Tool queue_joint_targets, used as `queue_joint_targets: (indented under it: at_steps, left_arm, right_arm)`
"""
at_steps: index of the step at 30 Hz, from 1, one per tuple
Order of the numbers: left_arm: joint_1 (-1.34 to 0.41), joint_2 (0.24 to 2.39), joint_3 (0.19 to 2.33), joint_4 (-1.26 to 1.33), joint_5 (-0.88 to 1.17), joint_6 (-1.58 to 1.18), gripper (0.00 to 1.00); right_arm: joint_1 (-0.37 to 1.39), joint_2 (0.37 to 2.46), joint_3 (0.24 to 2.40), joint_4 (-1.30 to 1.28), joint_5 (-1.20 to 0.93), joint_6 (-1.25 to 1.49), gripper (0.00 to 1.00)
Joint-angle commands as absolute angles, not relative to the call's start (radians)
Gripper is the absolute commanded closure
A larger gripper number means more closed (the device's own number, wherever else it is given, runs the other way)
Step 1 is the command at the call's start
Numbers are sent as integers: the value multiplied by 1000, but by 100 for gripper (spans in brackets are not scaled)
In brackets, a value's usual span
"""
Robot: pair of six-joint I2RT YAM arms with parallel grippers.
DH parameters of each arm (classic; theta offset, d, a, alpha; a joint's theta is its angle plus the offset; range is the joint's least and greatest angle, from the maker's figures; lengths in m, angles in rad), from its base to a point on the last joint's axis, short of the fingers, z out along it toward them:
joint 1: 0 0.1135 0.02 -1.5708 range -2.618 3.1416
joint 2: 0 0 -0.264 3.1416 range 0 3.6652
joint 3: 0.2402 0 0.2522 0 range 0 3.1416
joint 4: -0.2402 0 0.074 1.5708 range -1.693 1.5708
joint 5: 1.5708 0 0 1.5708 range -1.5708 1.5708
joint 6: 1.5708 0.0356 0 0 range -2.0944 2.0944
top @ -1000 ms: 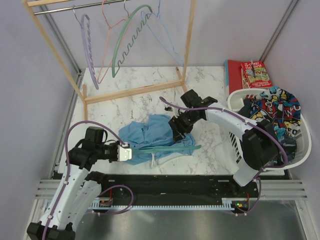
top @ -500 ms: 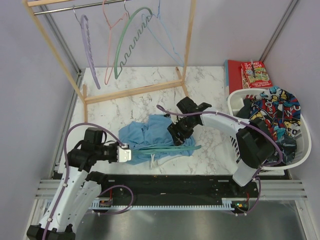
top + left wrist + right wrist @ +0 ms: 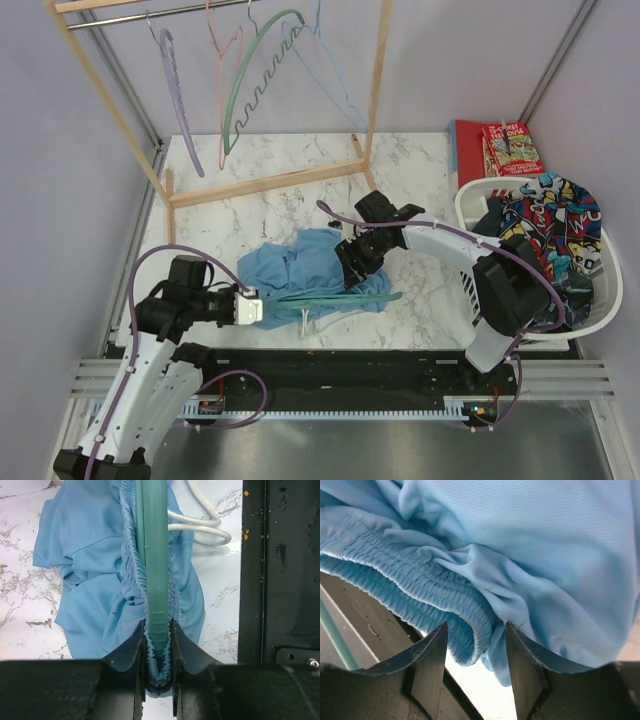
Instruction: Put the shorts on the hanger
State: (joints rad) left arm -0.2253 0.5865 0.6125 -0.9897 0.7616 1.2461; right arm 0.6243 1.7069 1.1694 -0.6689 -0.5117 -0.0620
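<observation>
The light-blue shorts (image 3: 305, 268) lie bunched in the middle of the marble table. The teal hanger (image 3: 345, 296) runs through their elastic waistband, parallel to the near edge. My left gripper (image 3: 256, 306) is shut on the hanger's left end (image 3: 154, 555), with the gathered waistband (image 3: 131, 580) wrapped around it between the fingers. The white drawstring (image 3: 200, 527) loops beside it. My right gripper (image 3: 352, 262) sits at the shorts' right edge. Its jaws stand apart around a hanging fold of waistband (image 3: 470, 630), and the fabric (image 3: 545, 555) rests on one finger.
A wooden rack (image 3: 270, 180) at the back carries purple (image 3: 175, 100), green wavy (image 3: 250, 90) and pale blue (image 3: 330, 80) hangers. A white basket (image 3: 600, 300) holding cartoon-print clothes (image 3: 545, 225) stands at the right, with red books (image 3: 500, 145) behind it. A black rail (image 3: 350, 365) lines the near edge.
My right gripper has moved down slightly toward the shorts and its jaws have narrowed around the waistband fold. The rack's hangers swing a little. The left arm has stayed put.
</observation>
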Motion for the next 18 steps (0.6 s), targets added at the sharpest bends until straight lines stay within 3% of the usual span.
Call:
queue_joint_targets:
  at_steps: [1,4,8,13,18]
  left_arm:
    - [-229,612,663,-966,816,1209,98]
    - [-229,633,670,-939,824,1151,98]
    - [-229,655,684,-910,825,1105,98]
    - [-227,653,696,-876,824,1043,98]
    - [-224,660,730,-891,752,1000,98]
  right_arm:
    - [635,1704,1144,-604,-462,-58,44]
    - [658,1698,1115,-571,-437,-80,49]
    - [686,1695,1098,-554,-433,-81,64]
    - [712,1704,1069,-555,-376,-95,59]
    - [666,1663,1074,-627,-304,-153,77]
